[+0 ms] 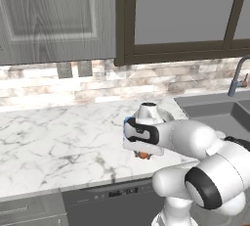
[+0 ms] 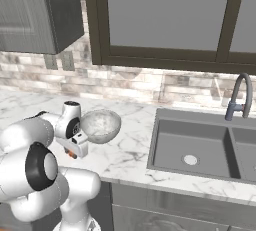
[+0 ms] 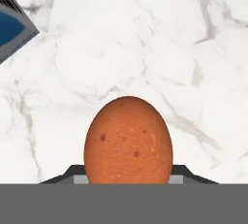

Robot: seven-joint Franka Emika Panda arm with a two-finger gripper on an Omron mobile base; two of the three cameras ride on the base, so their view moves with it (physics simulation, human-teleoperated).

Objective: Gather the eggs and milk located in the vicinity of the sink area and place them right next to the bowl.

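The desk (image 1: pixel 58 137) runs from the left wall to the sink (image 2: pixel 200 147) at its right end, and the bowl (image 2: pixel 101 125) sits toward the desk's back edge, a little way left of the sink. The milk (image 3: pixel 9 26) shows as a blue corner just beside the work spot, and in the left base view a blue edge peeks out behind the wrist. The egg (image 3: pixel 128 140) is low over the desk close to the front edge, just in front of the bowl, with the fingers (image 3: pixel 128 172) closed narrowly around it, one at each side of its base. The step in hand looks like the grasp or set-down of the egg beside the bowl; I cannot tell whether it rests on the marble or hangs just above. To do it well, keep the hold gentle and centred on the egg's widest part, move straight up or down, and release only on the desk, since a round egg will roll toward the front edge.
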